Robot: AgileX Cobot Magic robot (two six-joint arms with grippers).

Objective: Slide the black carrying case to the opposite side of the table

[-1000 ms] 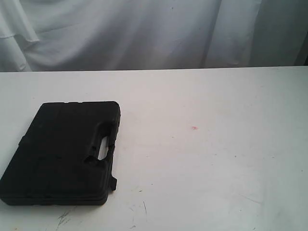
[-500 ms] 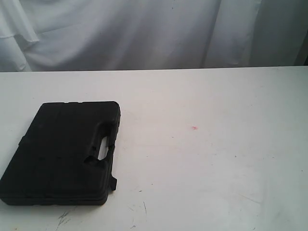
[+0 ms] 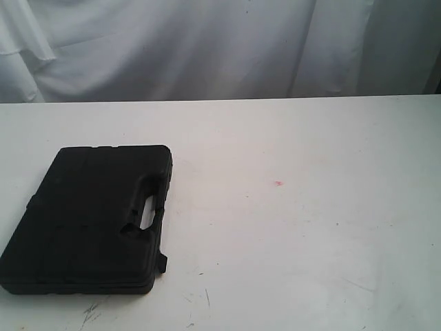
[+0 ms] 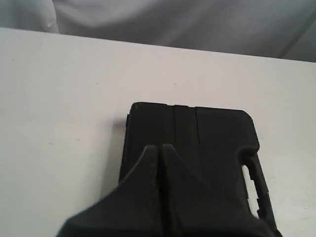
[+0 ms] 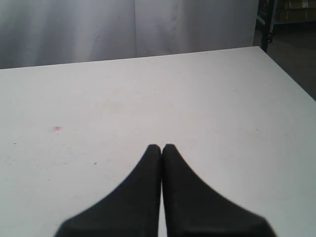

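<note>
You are looking at a wide white tabletop (image 3: 310, 241) that fills most of the exterior view, with a white curtain (image 3: 207, 48) hanging behind its far edge. The black carrying case (image 3: 89, 221) lies flat on the left part of the tabletop, near the front edge. Its handle side is turned toward the middle, and the whole right half of the surface lies beyond it.

Neither arm shows in the exterior view. In the left wrist view, your left end effector (image 4: 159, 148) has its two fingers pressed together with nothing between them. It is held back in front of the case (image 4: 197, 143). It is not touching the lid. Your right end effector (image 5: 161, 146) is likewise fully closed and empty, over bare tabletop (image 5: 222, 98) well apart from the case.

The case's handle cutout (image 3: 147, 212) shows the white surface through it. Thin dark scuff marks (image 3: 207, 298) sit just in front of the case, and a small red spot (image 3: 278, 183) lies to the right of it.
</note>
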